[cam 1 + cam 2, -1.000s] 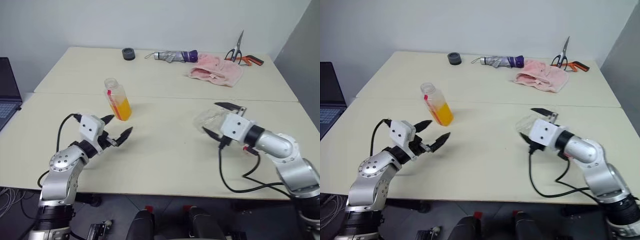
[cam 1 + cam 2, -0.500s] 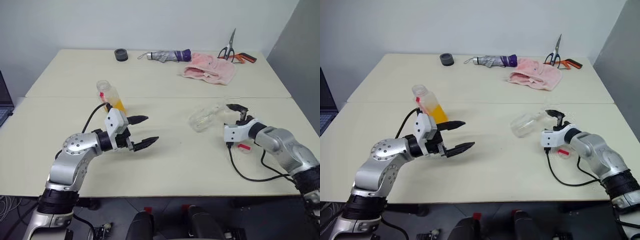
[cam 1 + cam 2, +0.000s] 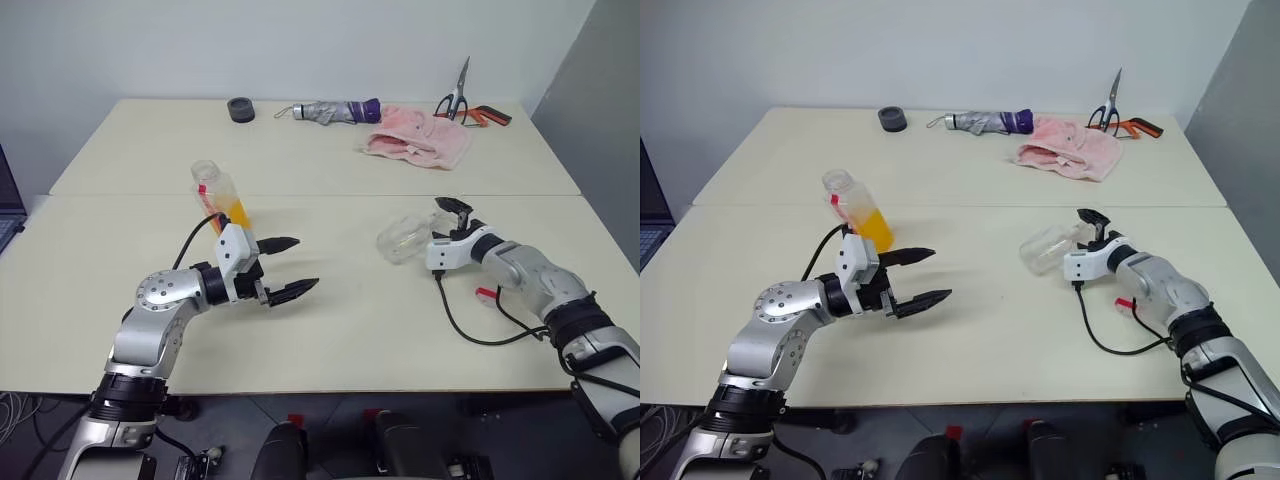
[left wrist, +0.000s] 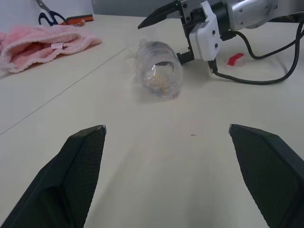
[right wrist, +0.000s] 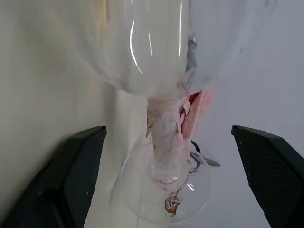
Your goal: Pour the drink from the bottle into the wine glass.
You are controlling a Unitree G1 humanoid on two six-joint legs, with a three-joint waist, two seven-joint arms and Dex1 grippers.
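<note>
Wine glass [image 3: 404, 240] toppled on table [image 3: 380, 330]; both pincers released: right [image 3: 452, 214] beside stem, left [image 3: 288, 268] apart

1 bottle [image 3: 222, 200]; 1 wine glass [image 3: 403, 240]; 1 umbrella [image 3: 335, 111]; 1 towel [image 3: 418, 138].

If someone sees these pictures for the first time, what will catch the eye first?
Probably the wine glass, lying on its side on the table's right half, with the right pincer open around its stem. Next, the bottle of orange drink, uncapped and upright, on the left behind the open left pincer. A pink cloth lies at the far edge.
</note>
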